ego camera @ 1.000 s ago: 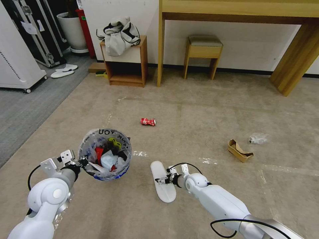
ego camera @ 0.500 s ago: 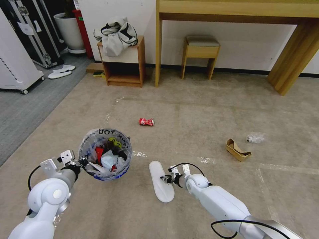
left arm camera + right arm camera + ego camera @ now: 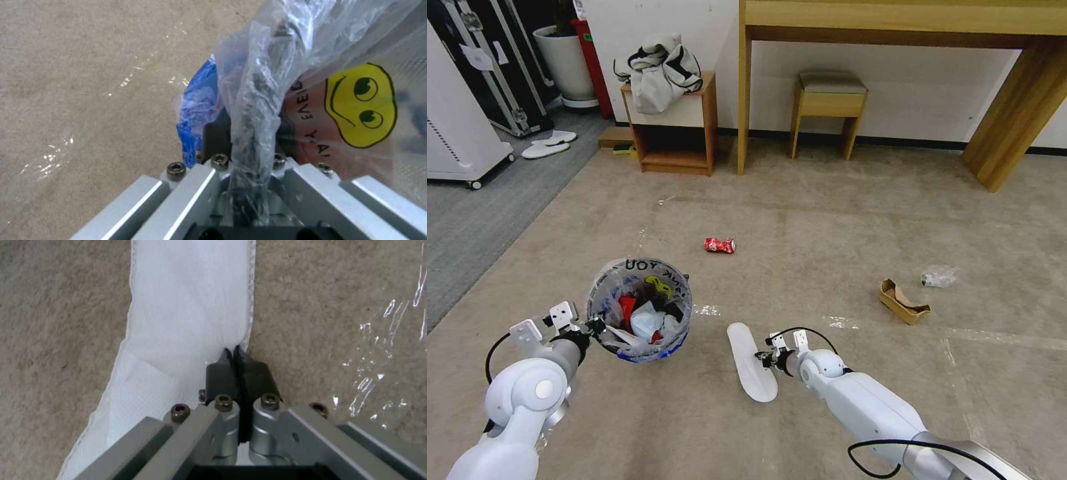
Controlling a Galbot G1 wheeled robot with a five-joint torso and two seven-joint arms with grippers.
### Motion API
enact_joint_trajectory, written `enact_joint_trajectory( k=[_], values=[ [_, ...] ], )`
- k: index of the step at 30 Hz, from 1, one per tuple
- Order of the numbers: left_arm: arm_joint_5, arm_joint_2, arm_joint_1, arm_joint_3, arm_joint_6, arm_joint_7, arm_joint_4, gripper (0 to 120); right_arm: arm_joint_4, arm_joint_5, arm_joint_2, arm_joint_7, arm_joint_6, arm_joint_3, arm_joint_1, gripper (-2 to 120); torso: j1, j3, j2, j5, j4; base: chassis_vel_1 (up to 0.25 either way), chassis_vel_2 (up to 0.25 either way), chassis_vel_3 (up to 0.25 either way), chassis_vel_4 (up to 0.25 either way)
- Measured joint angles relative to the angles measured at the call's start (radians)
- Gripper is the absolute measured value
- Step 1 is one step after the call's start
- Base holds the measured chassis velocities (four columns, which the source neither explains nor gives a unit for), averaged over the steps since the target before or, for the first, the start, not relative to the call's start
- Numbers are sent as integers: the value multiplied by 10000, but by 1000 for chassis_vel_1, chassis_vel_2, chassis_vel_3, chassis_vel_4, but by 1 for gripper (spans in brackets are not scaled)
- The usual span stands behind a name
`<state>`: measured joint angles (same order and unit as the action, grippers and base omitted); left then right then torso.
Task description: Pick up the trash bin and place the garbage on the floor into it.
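Left gripper [image 3: 597,326]: jaws clamped on bin [image 3: 639,309] rim.
Right gripper [image 3: 234,355]: jaws pinching slipper [image 3: 186,306] edge on floor [image 3: 827,220].
Beyond: can [image 3: 720,245], cardboard [image 3: 903,302], wad [image 3: 939,277].

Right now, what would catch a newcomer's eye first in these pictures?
The blue bin, lined with a printed clear bag and half full, hangs from the left gripper at lower left. Beside it the right gripper pinches the edge of a flat white slipper on the carpet. A crushed red can lies beyond them.
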<state>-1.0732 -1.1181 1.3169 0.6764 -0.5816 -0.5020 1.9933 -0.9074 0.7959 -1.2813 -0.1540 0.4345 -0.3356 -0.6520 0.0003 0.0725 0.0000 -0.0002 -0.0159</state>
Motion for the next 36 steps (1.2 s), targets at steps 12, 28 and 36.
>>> enact_joint_trajectory(
  k=[12, 28, 36],
  values=[
    [40, -39, 0, -34, 48, 3, -66, 0, -288, 116, 11, 45, -115, 4, -58, 0, 2, 5, -3, 27, 31, 0, 0, 0, 0],
    [23, -35, 108, -222, 44, 28, 162, 0, -2193, 757, 1250, 970, 11, 67, -225, 0, 3, 2, -5, 7, 8, 10, 11, 6, 5],
    [18, 5, 181, -416, -31, 109, 260, 0, -3428, 1027, 2207, 1332, -59, 340, -328, 0, 3, 0, -3, 4, 4, 0, 0, 0, 0]
  ],
)
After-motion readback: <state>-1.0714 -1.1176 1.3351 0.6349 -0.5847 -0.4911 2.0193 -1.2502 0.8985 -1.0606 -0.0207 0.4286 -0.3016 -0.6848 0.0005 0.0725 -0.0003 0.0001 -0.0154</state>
